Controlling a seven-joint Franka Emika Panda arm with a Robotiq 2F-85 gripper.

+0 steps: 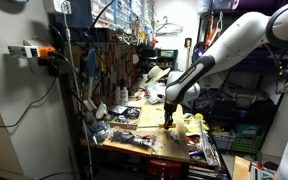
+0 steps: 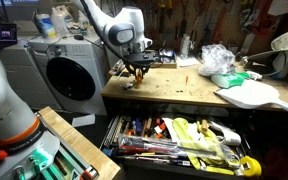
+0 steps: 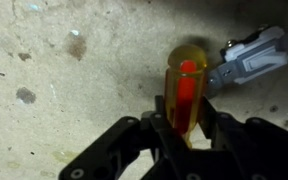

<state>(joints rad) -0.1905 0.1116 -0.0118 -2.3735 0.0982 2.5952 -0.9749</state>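
My gripper (image 3: 186,128) is shut on a screwdriver handle (image 3: 186,85), translucent yellow with a red core, which lies level over the worn benchtop (image 3: 64,90). A small white and grey part lies just right of the handle's end. In both exterior views the gripper (image 1: 169,112) (image 2: 136,68) hangs low over the workbench (image 2: 184,88), at or just above its surface. The screwdriver is just visible as a small orange shape in those views.
An open drawer (image 2: 184,140) full of tools juts out below the bench. A crumpled plastic bag (image 2: 216,60) and a white guitar-shaped board (image 2: 249,93) lie on the bench. A washing machine (image 2: 69,75) stands beside it. A pegboard with hanging tools (image 1: 119,65) backs the bench.
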